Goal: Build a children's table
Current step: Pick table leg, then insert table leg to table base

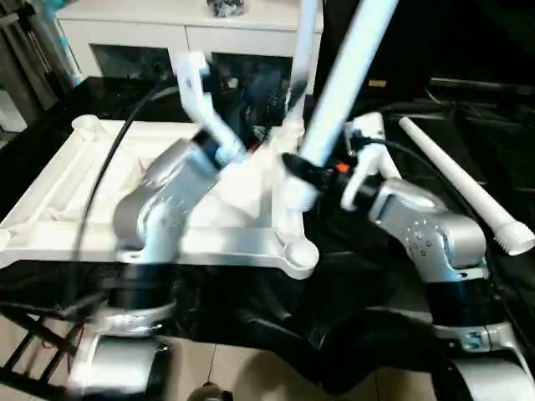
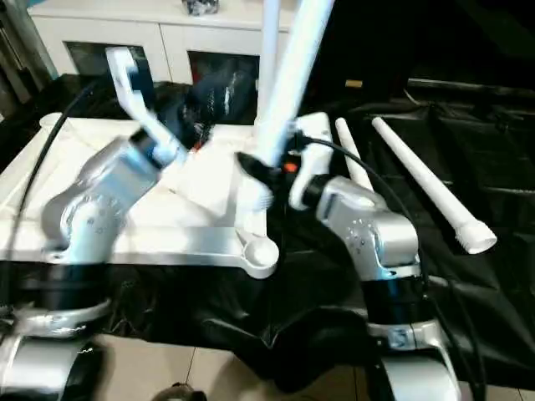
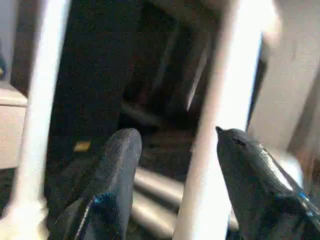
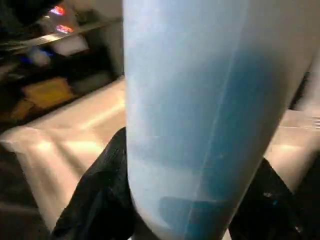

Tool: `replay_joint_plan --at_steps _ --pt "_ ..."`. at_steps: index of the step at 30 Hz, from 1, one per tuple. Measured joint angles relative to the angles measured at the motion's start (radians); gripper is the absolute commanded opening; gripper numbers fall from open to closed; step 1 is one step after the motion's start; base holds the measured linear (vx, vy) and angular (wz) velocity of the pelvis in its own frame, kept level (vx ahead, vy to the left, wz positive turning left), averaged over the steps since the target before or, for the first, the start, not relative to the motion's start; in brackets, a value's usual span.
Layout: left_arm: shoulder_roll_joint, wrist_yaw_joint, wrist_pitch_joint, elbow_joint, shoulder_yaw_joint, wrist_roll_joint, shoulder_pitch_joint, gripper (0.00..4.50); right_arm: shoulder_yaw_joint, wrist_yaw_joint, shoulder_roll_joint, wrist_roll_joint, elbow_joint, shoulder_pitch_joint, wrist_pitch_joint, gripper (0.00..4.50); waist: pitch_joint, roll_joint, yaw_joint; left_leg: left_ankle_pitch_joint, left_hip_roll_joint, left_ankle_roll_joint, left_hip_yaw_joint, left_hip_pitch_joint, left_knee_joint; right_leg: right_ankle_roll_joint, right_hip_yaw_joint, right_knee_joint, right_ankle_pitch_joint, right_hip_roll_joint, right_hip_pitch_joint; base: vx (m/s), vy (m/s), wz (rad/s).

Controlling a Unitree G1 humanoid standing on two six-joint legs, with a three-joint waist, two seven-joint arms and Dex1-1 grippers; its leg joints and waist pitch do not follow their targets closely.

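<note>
The white tabletop [image 1: 58, 192] lies underside up on the black-draped table, its near right corner socket [image 1: 299, 253] empty. One white leg [image 1: 305, 33] stands upright at the far right corner. My right gripper [image 1: 305, 165] is shut on a second leg [image 1: 343, 75] near its lower end and holds it tilted above the tabletop's right side. In the right wrist view this leg [image 4: 200, 115] sits between the black fingers [image 4: 100, 200]. My left gripper [image 3: 174, 134] is raised over the tabletop, open, with that tilted leg [image 3: 220, 125] clear of its fingers.
Two loose legs [image 2: 426, 180] [image 2: 355, 167] lie on the black cloth to the right of my right arm. A white cabinet [image 1: 167, 25] stands behind the table. A black cable [image 1: 109, 159] runs over the tabletop along my left forearm. Tiled floor shows below the table's front edge.
</note>
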Motion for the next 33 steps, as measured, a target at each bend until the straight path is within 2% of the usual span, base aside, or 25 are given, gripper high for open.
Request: replay_joint_plan --at_steps 2,5,12,16,19,23,24,27,28,33 --pt "0.120 -0.121 -0.020 0.005 -0.091 0.066 0.044 2.78 0.000 -0.009 -0.023 -0.022 0.009 0.021 -0.015 1.90 0.000 0.000 -0.001 0.000 0.000 0.000 0.000 0.000 -0.001 0.001 0.000 0.000 0.000 0.000 -0.001 0.000 0.000 0.00" --pt "0.216 -0.265 -0.033 0.026 -0.198 0.123 0.096 2.78 0.003 -0.012 -0.042 -0.046 0.016 0.044 -0.020 1.90 0.000 0.001 -0.002 0.000 0.000 0.000 0.001 -0.001 -0.001 0.001 0.001 0.000 0.000 0.000 -0.002 0.000 0.000 0.00" --pt "0.294 -0.423 -0.059 0.079 -0.330 0.204 0.101 2.78 0.019 0.000 -0.044 -0.056 0.015 0.046 -0.026 1.90 0.000 0.001 -0.004 0.000 0.000 -0.001 0.001 0.001 -0.001 0.000 0.002 0.002 0.000 0.000 -0.002 0.000 0.000 0.00" --pt "0.335 -0.510 -0.169 0.231 -0.437 0.332 0.078 2.43 0.039 0.010 -0.050 -0.070 0.015 0.048 -0.043 1.90 0.000 0.004 -0.008 0.000 0.000 -0.001 0.001 0.002 -0.001 0.000 0.002 0.002 0.001 0.000 -0.001 0.000 0.000 0.00" --pt "0.335 -0.527 -0.245 0.334 -0.471 0.390 0.067 2.04 0.042 0.016 -0.053 -0.079 0.014 0.056 -0.045 1.90 0.000 0.004 -0.010 0.001 0.000 -0.001 0.001 0.001 -0.001 0.000 0.002 0.002 0.001 0.000 -0.001 0.000 0.000 0.00" --pt "0.328 -0.526 -0.318 0.424 -0.484 0.433 0.030 1.84 0.046 0.024 -0.060 -0.087 0.014 0.071 -0.045 1.90 0.000 0.004 -0.011 0.001 0.000 -0.001 0.001 0.001 -0.001 0.000 0.002 0.001 0.001 0.000 -0.001 0.000 0.000 0.00" --pt "0.323 -0.527 -0.334 0.448 -0.488 0.445 0.020 1.60 0.047 0.024 -0.060 -0.088 0.014 0.074 -0.045 1.90 0.000 0.004 -0.011 0.001 0.000 -0.001 0.001 0.001 -0.001 0.000 0.002 0.001 0.001 0.000 -0.001 0.000 0.000 0.00" --pt "0.306 -0.529 -0.367 0.490 -0.488 0.458 0.007 1.54 0.050 0.026 -0.062 -0.088 0.014 0.077 -0.045 1.90 0.000 0.004 -0.016 0.001 0.000 -0.001 0.001 0.001 -0.001 0.000 0.002 0.002 0.001 0.000 -0.001 0.000 0.000 0.00" --pt "0.296 -0.536 -0.387 0.521 -0.488 0.463 -0.002 1.34 0.052 0.027 -0.063 -0.088 0.012 0.077 -0.045 1.90 0.000 0.005 -0.018 0.001 0.000 -0.001 0.001 0.001 -0.001 0.000 0.002 0.002 0.001 0.000 -0.001 0.000 0.000 0.00" --pt "0.286 -0.560 -0.412 0.568 -0.488 0.463 -0.019 0.97 0.054 0.040 -0.066 -0.090 0.005 0.077 -0.045 1.90 0.000 0.005 -0.026 0.001 0.000 -0.001 0.001 0.001 -0.001 0.000 0.002 0.002 0.001 0.000 -0.001 0.000 0.000 0.00"
